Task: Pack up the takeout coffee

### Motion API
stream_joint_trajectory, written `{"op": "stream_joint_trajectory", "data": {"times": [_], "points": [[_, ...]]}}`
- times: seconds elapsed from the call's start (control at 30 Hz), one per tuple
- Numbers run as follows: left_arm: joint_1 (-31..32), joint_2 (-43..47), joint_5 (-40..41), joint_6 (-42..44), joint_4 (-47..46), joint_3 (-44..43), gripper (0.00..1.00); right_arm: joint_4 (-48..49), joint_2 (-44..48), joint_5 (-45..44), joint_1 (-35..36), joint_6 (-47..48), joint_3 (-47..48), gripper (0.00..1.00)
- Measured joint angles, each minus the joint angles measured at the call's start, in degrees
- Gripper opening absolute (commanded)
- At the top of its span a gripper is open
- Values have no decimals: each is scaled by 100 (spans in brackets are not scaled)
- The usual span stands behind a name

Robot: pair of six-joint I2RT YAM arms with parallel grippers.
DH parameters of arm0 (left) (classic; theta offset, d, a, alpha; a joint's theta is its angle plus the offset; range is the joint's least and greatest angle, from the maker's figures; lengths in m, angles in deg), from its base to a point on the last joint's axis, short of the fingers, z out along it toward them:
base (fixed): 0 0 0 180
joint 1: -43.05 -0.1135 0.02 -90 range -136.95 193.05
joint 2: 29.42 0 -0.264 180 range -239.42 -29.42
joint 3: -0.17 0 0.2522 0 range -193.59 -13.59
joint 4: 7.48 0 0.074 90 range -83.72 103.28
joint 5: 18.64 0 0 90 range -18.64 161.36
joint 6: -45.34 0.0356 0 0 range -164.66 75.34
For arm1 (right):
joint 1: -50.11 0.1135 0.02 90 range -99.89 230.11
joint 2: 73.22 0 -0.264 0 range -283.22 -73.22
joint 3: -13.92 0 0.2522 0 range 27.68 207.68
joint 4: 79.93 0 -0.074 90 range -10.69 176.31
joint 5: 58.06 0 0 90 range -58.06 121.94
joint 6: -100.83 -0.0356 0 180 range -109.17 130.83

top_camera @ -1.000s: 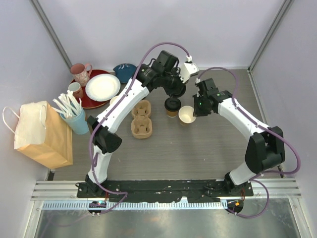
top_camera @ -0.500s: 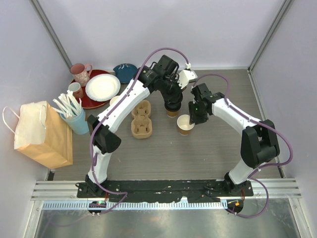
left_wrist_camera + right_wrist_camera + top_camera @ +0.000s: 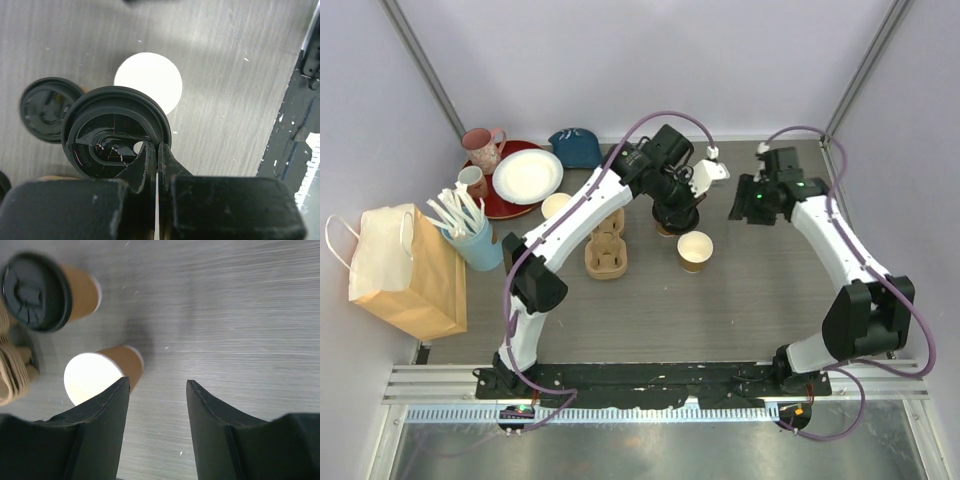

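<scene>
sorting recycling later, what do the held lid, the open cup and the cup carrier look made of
Black lid in the left gripper: looks like moulded plastic, with a slight sheen on its ridges. Lidless cup: paper, with a matte tan wall and white lining. Cup carrier: probably moulded pulp, dull brown with soft-edged wells.

Past my right gripper's (image 3: 157,390) parted black fingers lies a grey wood-grain table (image 3: 240,315). At the left finger stands a lidless tan paper cup (image 3: 95,377), and beyond it a black-lidded tan paper cup (image 3: 35,290).
</scene>
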Motion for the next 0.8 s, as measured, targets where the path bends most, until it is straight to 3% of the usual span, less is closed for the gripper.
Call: {"op": "stream_joint_trajectory", "data": {"times": [0.2, 0.5, 0.8], "points": [[424, -188, -24, 0, 46, 120, 0, 39, 549, 92, -1043, 22, -72, 56], [688, -1198, 221, -4, 17, -522, 0, 50, 544, 96, -1073, 94, -402, 56], [719, -1427, 544, -9, -44, -522, 0, 70, 542, 48, -1075, 107, -463, 56]]}}
